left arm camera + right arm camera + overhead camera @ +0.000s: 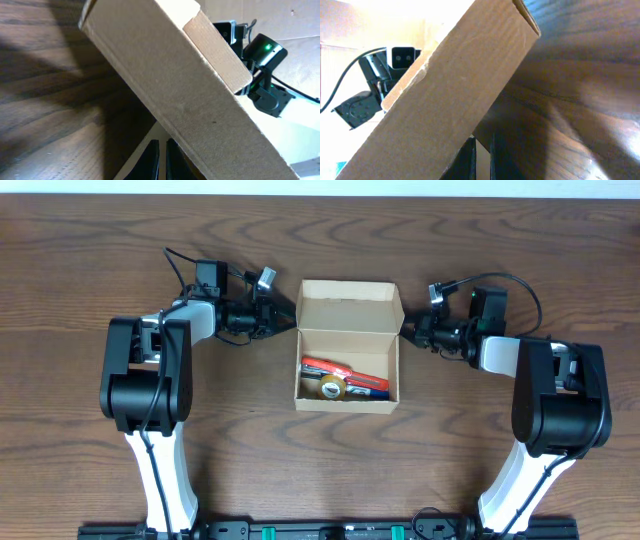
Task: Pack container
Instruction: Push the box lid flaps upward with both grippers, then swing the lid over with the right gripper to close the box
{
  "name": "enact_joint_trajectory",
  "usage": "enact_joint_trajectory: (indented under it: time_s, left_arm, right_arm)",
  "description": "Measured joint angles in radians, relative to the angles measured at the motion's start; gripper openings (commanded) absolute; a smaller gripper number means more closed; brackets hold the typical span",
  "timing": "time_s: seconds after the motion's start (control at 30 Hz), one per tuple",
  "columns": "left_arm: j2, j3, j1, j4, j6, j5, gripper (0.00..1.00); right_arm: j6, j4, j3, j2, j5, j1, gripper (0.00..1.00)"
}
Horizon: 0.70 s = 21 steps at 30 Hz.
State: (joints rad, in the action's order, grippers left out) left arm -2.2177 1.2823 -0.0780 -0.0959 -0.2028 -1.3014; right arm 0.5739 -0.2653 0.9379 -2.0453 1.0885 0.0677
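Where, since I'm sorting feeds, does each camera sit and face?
Overhead: above the table, looking straight down on the open box; both arms show.
Left wrist: on the left arm, facing the box's left side; own fingers at bottom.
Right wrist: mirrored, on the right arm; own fingers at bottom.
Shared: each wrist view shows the opposite arm's camera beyond the box.

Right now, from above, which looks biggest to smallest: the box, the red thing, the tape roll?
1. box, by far.
2. red thing, long and thin.
3. tape roll.
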Motion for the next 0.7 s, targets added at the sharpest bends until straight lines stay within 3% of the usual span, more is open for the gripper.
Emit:
enact_joint_trajectory:
  time_s: [0.7]
  left_arm:
    - [0.000, 0.147, -0.016, -0.004, -0.012, -0.087, 0.06]
  right_arm:
    - [-0.043, -0.020, 0.054, -0.002, 0.071, -0.007, 0.01]
